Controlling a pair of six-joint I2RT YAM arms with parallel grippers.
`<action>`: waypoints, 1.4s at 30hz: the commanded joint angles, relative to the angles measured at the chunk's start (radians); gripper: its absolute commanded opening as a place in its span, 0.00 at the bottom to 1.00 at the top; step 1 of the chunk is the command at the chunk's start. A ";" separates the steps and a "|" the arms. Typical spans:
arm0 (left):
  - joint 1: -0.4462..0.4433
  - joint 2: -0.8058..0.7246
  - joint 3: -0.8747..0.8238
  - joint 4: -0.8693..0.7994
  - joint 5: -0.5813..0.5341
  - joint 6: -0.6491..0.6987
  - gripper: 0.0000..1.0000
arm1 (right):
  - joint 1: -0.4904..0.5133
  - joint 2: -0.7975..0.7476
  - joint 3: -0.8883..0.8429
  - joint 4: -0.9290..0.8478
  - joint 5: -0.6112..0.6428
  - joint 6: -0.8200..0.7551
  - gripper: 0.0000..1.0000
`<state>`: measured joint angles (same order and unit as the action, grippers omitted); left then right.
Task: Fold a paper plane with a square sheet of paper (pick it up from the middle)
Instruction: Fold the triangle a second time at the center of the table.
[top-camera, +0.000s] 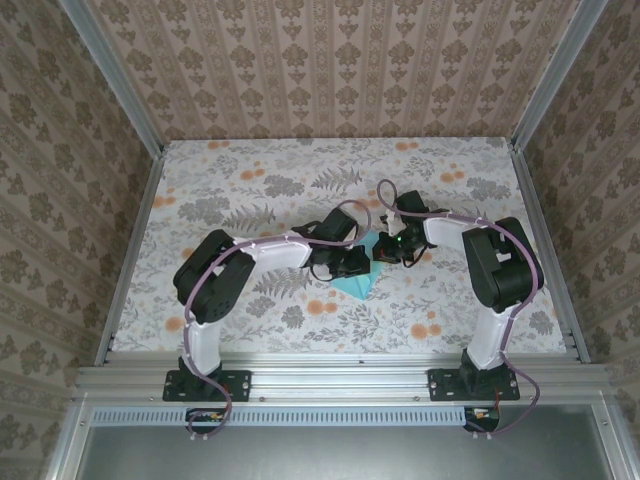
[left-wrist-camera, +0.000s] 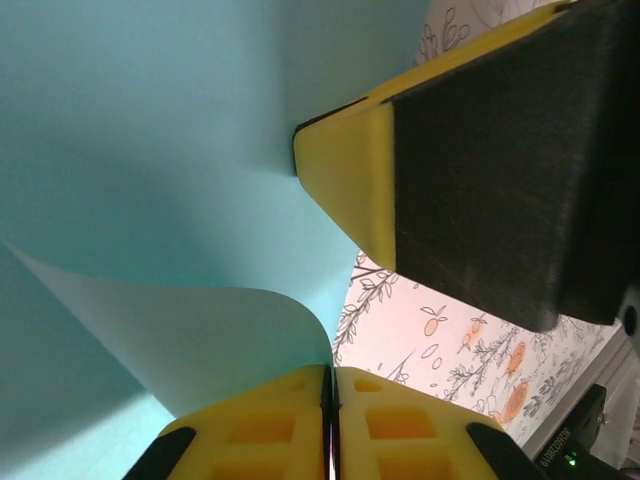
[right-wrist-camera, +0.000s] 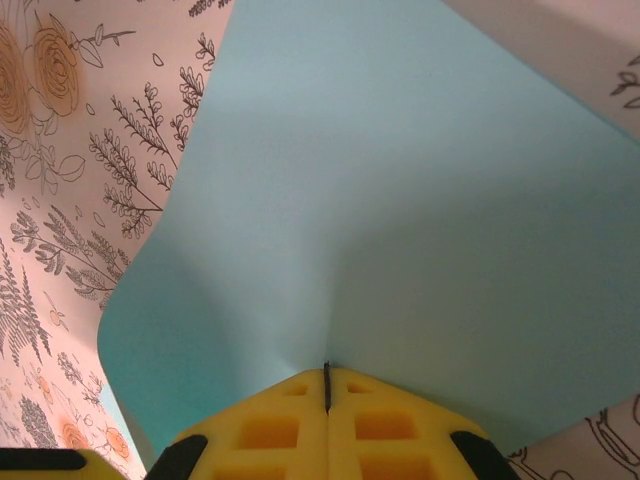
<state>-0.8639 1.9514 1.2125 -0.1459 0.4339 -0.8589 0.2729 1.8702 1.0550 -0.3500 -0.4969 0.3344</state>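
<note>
Two pinches on one thin sheet: that is where the risk sits. Nearest the arm bases in the top view, a turquoise corner of the square sheet of paper (top-camera: 356, 286) points toward 6 o'clock, just below the two wrists, about mid-depth on the floral table (top-camera: 250, 180). Just past that corner, the left gripper (left-wrist-camera: 331, 400) has its yellow fingertips pressed together on the sheet, where the paper curls in from 9 o'clock. The right gripper (right-wrist-camera: 326, 390) is likewise clamped on the paper, with soft ripples fanning from its seam toward 12 o'clock. From the left wrist, the right claw looms at 2 o'clock, so the two stand nearly nose to nose.

Several things could go wrong from here. If the arms draw apart, the short span of paper between them goes taut and may tear at a pinch point. If they close in or twist unevenly, the sheet — already bowed, not flat — likely buckles, and any crease pressed next lands off the intended line. The left hold looks to be near an edge, so a small tug could slide the paper free and let that side droop. With the fingertips so close, a careless reach could knock one claw into the other. How many layers each pinch holds I cannot tell.
</note>
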 joint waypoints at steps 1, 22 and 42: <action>-0.007 0.026 0.035 -0.030 0.019 0.041 0.11 | 0.008 0.024 -0.001 -0.046 0.017 -0.023 0.06; -0.007 0.087 0.076 -0.044 0.029 0.063 0.11 | 0.008 0.029 -0.006 -0.052 0.023 -0.035 0.06; -0.007 0.121 0.087 -0.032 0.045 0.063 0.11 | 0.005 0.033 -0.013 -0.057 0.029 -0.042 0.06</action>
<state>-0.8635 2.0487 1.2739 -0.1715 0.4644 -0.8249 0.2729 1.8713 1.0550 -0.3504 -0.4969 0.3126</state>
